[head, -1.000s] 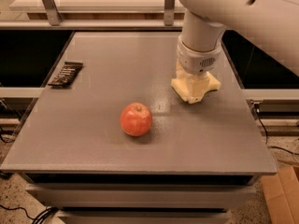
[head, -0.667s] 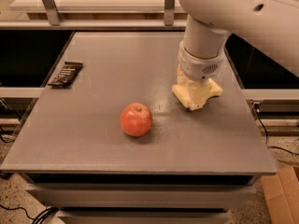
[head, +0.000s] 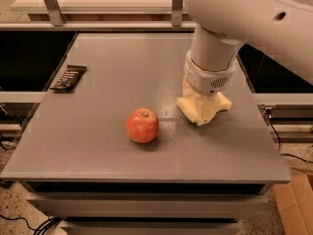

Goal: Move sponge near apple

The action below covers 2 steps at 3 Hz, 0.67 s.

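Observation:
The pale yellow sponge (head: 188, 106) is right of the table's centre, under the end of my white arm. My gripper (head: 205, 110) comes down from above and is shut on the sponge, with its cream fingers partly hiding the sponge. The sponge sits at or just above the table surface; I cannot tell if it touches. The red-orange apple (head: 142, 125) stands on the grey table (head: 117, 53), to the left of the sponge and slightly nearer the front, about an apple's width away from it.
A flat black ridged item (head: 68, 77) lies at the table's left edge. Metal posts (head: 177, 4) and a shelf stand behind the table. A cardboard box (head: 296, 204) sits on the floor at the lower right. The table's right edge is close to the arm.
My gripper and the sponge have moved together towards the front of the table, ending closer to the apple. The apple and the black item have not moved.

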Each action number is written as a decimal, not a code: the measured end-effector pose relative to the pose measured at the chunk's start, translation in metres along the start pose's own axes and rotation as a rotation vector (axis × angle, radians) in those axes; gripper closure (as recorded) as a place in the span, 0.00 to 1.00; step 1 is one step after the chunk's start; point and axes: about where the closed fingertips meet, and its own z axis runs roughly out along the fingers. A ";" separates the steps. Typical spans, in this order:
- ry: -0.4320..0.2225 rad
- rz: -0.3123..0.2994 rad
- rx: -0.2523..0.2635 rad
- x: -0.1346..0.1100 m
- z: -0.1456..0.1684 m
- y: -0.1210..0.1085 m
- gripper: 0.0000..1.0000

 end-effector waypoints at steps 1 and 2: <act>-0.016 -0.026 -0.003 -0.016 0.002 0.007 1.00; -0.031 -0.047 -0.012 -0.030 0.008 0.012 1.00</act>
